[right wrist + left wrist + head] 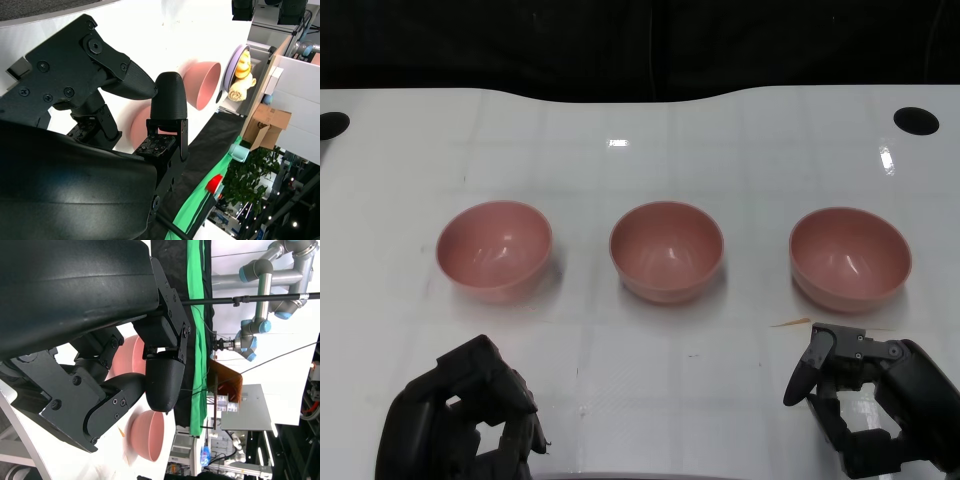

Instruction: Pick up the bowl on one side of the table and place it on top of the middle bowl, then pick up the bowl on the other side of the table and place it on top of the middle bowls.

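Note:
Three pink bowls stand upright in a row across the white table [640, 160]: the left bowl [494, 248], the middle bowl [666, 250] and the right bowl [850, 258], each apart from the others. My left hand [460, 420] hovers at the near edge in front of the left bowl, fingers loosely bent and holding nothing. Just in front of the right bowl is my right hand [868, 400], fingers closed and empty. The left wrist view shows two pink bowls [147, 435] beyond my left hand's fingers [162, 380]. In the right wrist view two bowls [205, 85] lie past my right hand's fingers [169, 100].
A thin tan sliver [790, 322] lies on the table between the right bowl and my right hand. Round black holes [916, 121] sit at the table's far corners. Beyond the table, shelves, boxes and another robot arm [255, 330] show in the wrist views.

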